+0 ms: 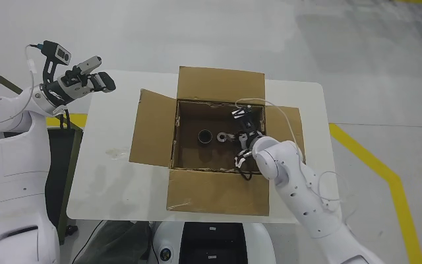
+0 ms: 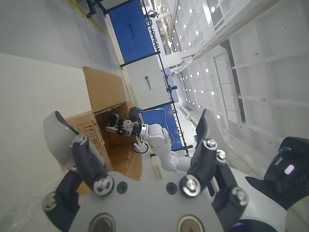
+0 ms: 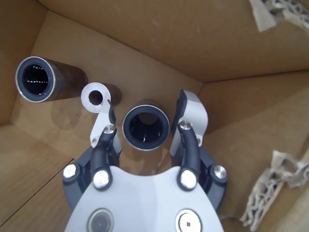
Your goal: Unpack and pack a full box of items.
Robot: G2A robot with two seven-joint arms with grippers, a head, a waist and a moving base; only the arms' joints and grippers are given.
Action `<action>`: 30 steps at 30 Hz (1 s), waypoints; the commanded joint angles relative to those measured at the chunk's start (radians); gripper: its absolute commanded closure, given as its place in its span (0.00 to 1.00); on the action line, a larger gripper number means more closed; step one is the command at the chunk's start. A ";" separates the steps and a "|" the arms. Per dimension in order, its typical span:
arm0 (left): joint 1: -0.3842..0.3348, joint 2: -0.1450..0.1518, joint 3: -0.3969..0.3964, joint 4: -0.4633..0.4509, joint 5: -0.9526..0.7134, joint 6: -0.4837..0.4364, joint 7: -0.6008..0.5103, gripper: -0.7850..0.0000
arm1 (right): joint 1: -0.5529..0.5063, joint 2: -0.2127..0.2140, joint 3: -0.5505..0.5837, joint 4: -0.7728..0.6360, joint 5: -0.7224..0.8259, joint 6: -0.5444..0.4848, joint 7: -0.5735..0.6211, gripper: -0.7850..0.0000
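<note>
Risk 1 sits beside the right gripper: one of its fingers is just beside, perhaps touching, the small silver cylinder. If I close or lift carelessly, I judge that cylinder could tip or get dragged along. Risk 2 is the grasp itself. The middle bushing looks like smooth metal standing upright on the floor of the box, and a pinch near its top rim could let it slip or swing out. Risk 3 is the torn cardboard edges on the box walls, which could snag the cable on the way up.

The 3rd part, the large dark bushing, stands upright on the other side of the small cylinder, apart from the fingers, so I count it safe for now.

For pose, the right arm is bent over the near right corner of the box and down inside it, with the gripper pointing at the floor. Its fingers are moderately spread on either side of the middle bushing, a thin gap on each side, gripping nothing yet. The left gripper is held up above the far left corner of the table, well apart from the box, fingers wide and empty.
</note>
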 commanded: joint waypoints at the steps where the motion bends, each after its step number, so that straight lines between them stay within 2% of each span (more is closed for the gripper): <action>1: 0.000 0.000 0.000 0.000 0.000 0.000 0.000 0.00 | -0.002 -0.001 -0.001 -0.009 -0.005 -0.001 0.000 0.25; 13: 0.000 0.000 0.000 0.000 0.000 0.000 0.000 0.00 | -0.068 0.006 0.022 -0.164 -0.045 -0.017 -0.016 0.23; 24: 0.000 0.000 0.000 0.000 0.000 0.000 0.000 0.00 | -0.189 0.024 0.098 -0.374 0.097 -0.158 -0.072 0.21; 30: 0.000 0.000 0.000 0.000 0.000 0.000 0.000 0.00 | -0.247 0.038 0.187 -0.415 0.196 -0.225 -0.128 0.15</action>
